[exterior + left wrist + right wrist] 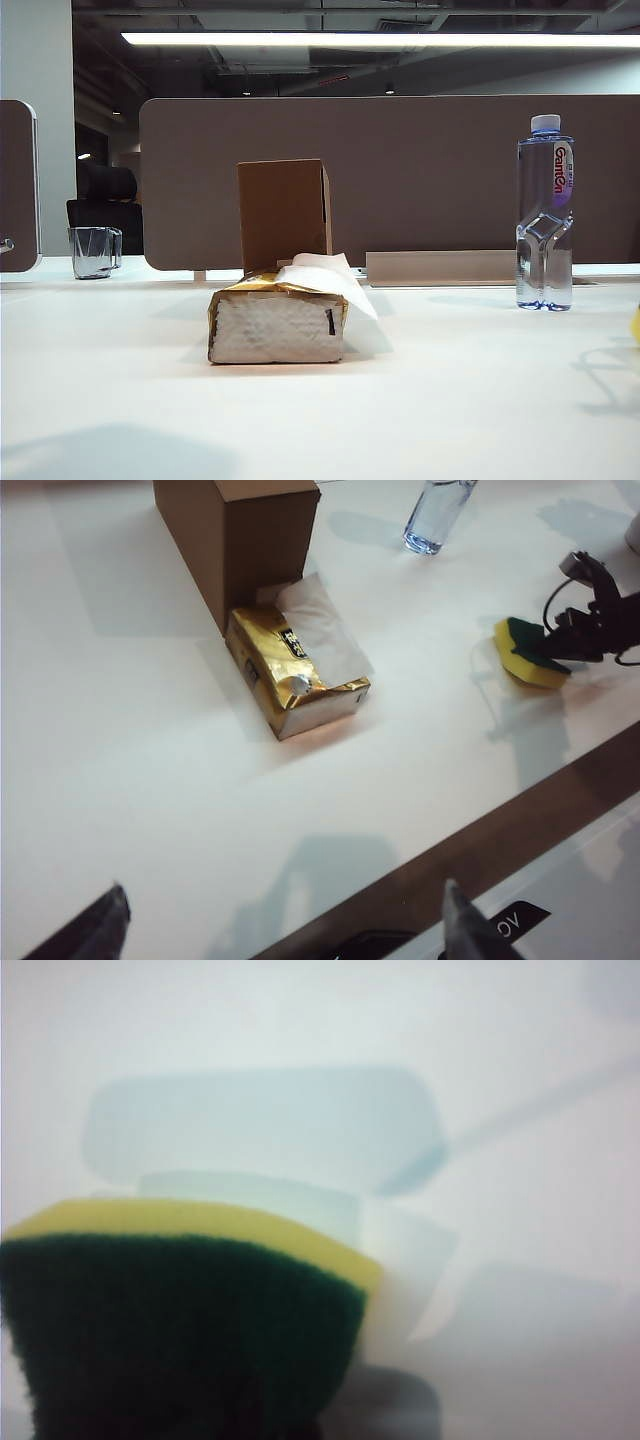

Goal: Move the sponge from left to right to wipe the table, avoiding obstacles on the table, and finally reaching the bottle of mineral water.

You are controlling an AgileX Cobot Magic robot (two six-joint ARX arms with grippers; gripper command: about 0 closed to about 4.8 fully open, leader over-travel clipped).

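sponge point(531, 653) pinched in right gripper point(560, 645), left gripper point(280, 925) apart

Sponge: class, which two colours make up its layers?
The sponge is yellow foam under a dark green scouring layer, clearest in the right wrist view.

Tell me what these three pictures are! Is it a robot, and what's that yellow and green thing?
Yes, it is a robot with two arms, and each arm ends in a pincer. One picture comes from a camera standing low by the white table. The other two come from little cameras on the robot's wrists.

On the table sit a brown cardboard box, a gold tissue pack in front of it, a water bottle and a glass cup.

The yellow and green thing is a sponge for wiping. The right pincer is shut on it, on the bottle's side of the box. The left pincer is open, holding nothing, above the table's near edge.
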